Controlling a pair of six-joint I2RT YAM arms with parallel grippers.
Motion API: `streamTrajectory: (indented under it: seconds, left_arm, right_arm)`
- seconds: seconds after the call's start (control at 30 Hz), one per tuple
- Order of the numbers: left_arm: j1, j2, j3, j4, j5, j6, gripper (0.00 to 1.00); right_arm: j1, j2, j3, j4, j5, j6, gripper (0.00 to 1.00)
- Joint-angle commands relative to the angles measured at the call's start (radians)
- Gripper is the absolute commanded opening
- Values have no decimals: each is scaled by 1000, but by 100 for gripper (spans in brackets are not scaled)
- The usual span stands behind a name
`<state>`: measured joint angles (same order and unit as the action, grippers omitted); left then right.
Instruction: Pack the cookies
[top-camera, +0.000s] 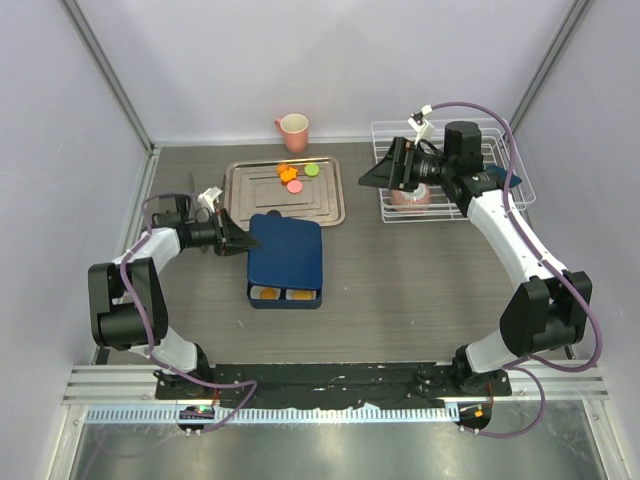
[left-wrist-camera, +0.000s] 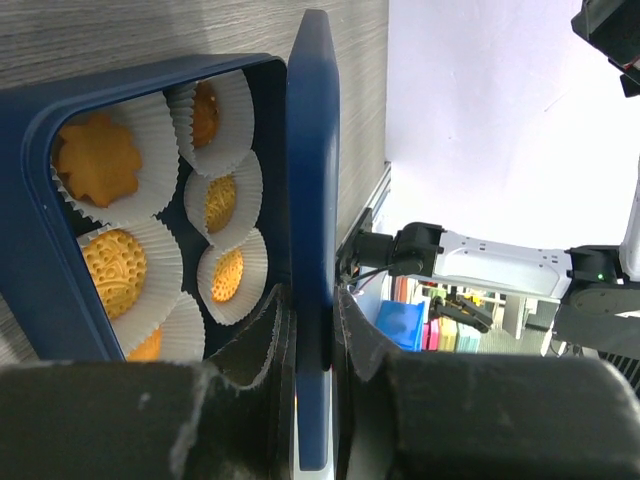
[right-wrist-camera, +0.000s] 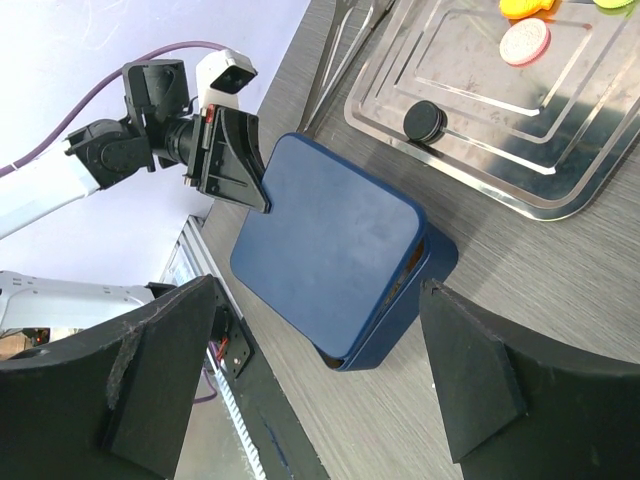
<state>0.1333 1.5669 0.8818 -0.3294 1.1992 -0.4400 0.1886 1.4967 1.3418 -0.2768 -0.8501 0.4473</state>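
Note:
The dark blue box (top-camera: 285, 297) sits mid-table, and its front edge shows orange cookies (top-camera: 266, 293) in white cups. My left gripper (top-camera: 238, 240) is shut on the left edge of the blue lid (top-camera: 286, 246), which is tilted over the box. In the left wrist view the lid (left-wrist-camera: 312, 180) stands edge-on between my fingers, beside cookies in cups (left-wrist-camera: 100, 160). Loose orange (top-camera: 287, 172), pink (top-camera: 294, 186) and green (top-camera: 312, 170) cookies lie on the steel tray (top-camera: 250, 205). My right gripper (top-camera: 385, 178) is open and empty, above the table right of the tray. Its view shows the lid (right-wrist-camera: 330, 240), a black cookie (right-wrist-camera: 423, 120) and a pink cookie (right-wrist-camera: 525, 42).
A pink mug (top-camera: 293, 130) stands behind the tray near the back wall. A white wire rack (top-camera: 500, 185) at the back right holds a pink item (top-camera: 410, 198), under my right arm. Grey walls close the left, back and right sides.

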Motion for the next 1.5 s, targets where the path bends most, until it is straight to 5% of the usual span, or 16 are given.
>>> streamTrajectory:
  seconds: [0.0,0.67,0.93,1.47]
  left_arm:
    - [11,2,-3,38,65,-20,10]
    - [9,28,-21,58,102,-39,11]
    - [14,76,72,-295,66,263,11]
    - [22,90,63,-274,46,276,11]
  right_arm:
    - [3,-44,0,47,2,-4,88]
    - [11,-30,-24,18,25,-50,89]
    - [130,-26,-59,-59,144,-171,91]
    - [241,31,-201,-25,253,-225,91]
